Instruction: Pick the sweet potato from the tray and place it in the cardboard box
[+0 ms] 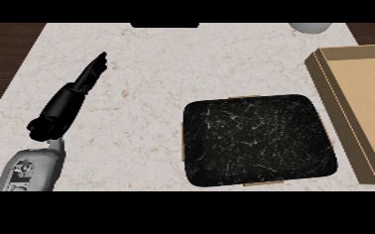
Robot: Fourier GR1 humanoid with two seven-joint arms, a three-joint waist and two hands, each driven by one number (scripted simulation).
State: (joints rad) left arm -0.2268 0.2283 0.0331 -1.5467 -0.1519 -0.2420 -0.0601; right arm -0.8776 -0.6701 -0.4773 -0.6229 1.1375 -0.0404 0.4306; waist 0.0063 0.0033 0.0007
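A black tray [256,139] with a scratched, speckled surface lies on the counter at centre right; I see no sweet potato on it or anywhere else in view. The cardboard box [344,79], open at the top, stands at the right edge, partly cut off. My left hand [86,79] shows at the left with fingers straight and together, pointing up and away, well apart from the tray. The right hand does not show.
The pale marble counter [161,64] runs to dark wood at both upper corners. A grey rounded object [311,27] sits at the far right edge, and a dark shape [164,25] lies at the far middle edge.
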